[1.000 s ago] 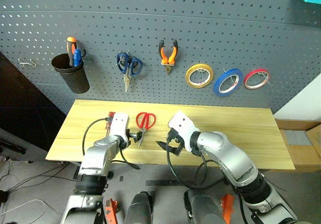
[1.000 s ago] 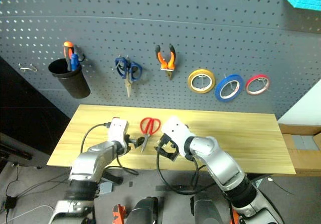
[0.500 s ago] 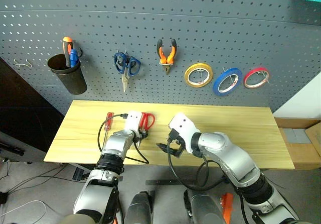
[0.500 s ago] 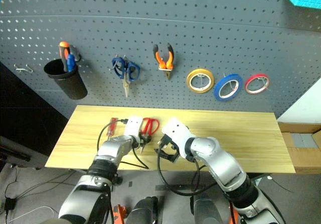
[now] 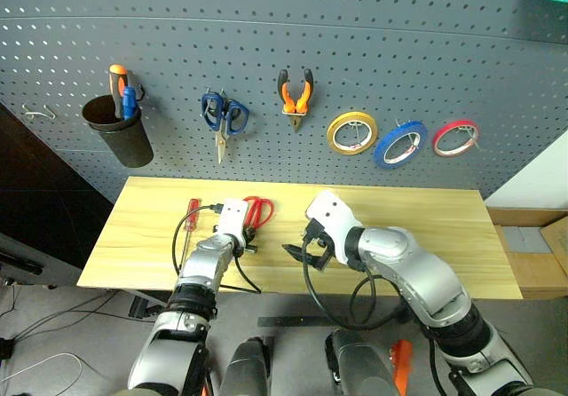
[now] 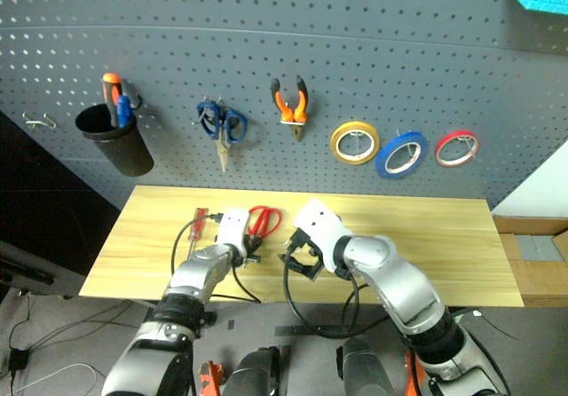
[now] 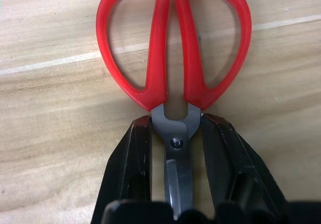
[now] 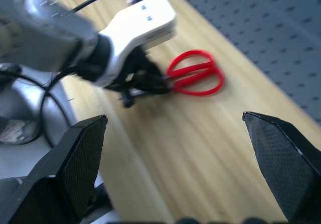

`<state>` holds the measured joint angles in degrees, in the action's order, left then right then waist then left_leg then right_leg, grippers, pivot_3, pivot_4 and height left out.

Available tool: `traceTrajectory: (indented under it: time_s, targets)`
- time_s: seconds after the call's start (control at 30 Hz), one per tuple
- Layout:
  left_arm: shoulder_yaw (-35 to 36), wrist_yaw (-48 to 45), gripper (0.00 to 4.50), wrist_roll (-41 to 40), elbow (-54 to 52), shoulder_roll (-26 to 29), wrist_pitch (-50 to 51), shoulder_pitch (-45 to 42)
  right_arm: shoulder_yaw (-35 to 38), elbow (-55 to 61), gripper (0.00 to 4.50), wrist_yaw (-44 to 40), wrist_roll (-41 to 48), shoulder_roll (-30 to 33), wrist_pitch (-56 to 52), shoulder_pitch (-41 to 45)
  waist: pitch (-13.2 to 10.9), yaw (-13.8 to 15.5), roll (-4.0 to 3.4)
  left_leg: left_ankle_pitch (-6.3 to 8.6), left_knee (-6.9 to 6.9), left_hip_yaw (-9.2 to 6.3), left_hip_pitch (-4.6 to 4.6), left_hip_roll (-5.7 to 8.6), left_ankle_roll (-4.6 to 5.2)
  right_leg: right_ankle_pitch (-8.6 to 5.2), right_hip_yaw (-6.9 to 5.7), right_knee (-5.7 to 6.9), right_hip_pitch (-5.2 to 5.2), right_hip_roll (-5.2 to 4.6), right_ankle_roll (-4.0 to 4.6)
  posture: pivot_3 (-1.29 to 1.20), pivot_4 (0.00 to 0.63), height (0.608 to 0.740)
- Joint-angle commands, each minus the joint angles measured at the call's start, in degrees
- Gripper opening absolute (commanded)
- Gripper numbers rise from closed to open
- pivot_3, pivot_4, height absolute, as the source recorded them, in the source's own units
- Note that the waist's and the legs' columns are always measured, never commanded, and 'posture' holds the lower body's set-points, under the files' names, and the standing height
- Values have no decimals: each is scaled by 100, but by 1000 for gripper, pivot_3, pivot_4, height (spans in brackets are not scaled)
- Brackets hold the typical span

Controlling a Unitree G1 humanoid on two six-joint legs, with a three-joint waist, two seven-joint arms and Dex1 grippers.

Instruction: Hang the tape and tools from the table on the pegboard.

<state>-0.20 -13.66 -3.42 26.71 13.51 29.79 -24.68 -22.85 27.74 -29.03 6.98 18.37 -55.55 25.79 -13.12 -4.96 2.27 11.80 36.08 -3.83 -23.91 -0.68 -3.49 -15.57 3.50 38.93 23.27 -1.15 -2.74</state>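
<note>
The left tool (image 7: 175, 148) has its two black fingers (image 7: 133, 169) closed against the metal neck of the red-handled scissors (image 7: 173, 48), just below the red loops, at the pivot screw. The scissors lie flat on the light wooden worktop (image 5: 417, 227), with the loops pointing toward the dark grey pegboard (image 5: 399, 50). So the step in hand is, I judge, the grasp of the scissors; they are not yet lifted.

The right tool (image 5: 304, 256) hovers just beside, over the middle of the worktop, with its fingers spread wide and nothing between them.

The next move calls for a straight lift, then a carry up to the board, and one red loop must be put over a free metal hook. The grip is on smooth thin metal, so the scissors may swing or slip when they leave the wood.

A slim red-handled screwdriver (image 5: 188, 214) lies on the worktop just to the left of the left arm and waits for its turn. On the board already hang the blue-handled scissors (image 5: 224, 119), the orange-and-black pliers (image 5: 296, 97), a yellow tape roll (image 5: 351, 133), the blue tape roll (image 5: 400, 144) and a red tape roll (image 5: 455, 138). A black cup (image 5: 117, 134) with some tools hangs at the far left. The hanging things stand close together, so the free hook must be chosen with care.
</note>
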Motion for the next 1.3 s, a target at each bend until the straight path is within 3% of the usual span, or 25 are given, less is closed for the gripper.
traceTrajectory:
  time_s: [0.03, 0.2, 0.43, 0.67, 0.87, 1.3]
  targets:
    - [66, -215, 1069, -94, -1211, 196, 16, 510, 412, 725, 4500, -226, 266, 193, 251, 61, -11, -9, -4, 1, -3, 1, -1, -2, -1, 0, 2, 0, 3, 0, 0, -121, 248, 740]
    - [112, -449, 1069, -120, -2646, 488, -303, 1368, 886, 1228, 4500, -715, 882, 533, 222, 104, -33, -3, -14, 1, -9, -1, -1, -4, -2, -3, 1, -3, 3, 1, -1, -122, 252, 740]
    - [244, -616, 1069, 87, -4266, 884, -1908, 2527, 1485, 1429, 4500, -1347, 1619, 1167, 387, 224, -56, 13, -23, 1, -9, 8, 0, -11, -2, -6, 8, -14, 2, -4, -3, -115, 249, 740]
    - [898, -327, 1069, 446, -5066, 1223, -3116, 2743, 1615, 1249, 4500, -1558, 1902, 1470, 636, 283, -97, 22, -23, 2, -11, 17, -1, -11, -1, -20, 12, -25, 2, -1, -19, -93, 236, 740]
    - [1292, -281, 1069, 342, -4866, 1389, -3074, 2097, 1476, 877, 4500, -1580, 1799, 1580, 998, 408, -99, 36, -25, 1, -9, 19, -4, -6, -1, -19, 9, -27, 2, -1, -19, -65, 213, 740]
    - [883, -540, 1069, 401, -3213, 1427, -3358, 908, 1268, 666, 4500, -1603, 1721, 1638, 1241, 591, -99, 29, -24, 2, -10, 19, -7, -5, 0, -8, 7, -26, 4, 0, -2, -92, 215, 740]
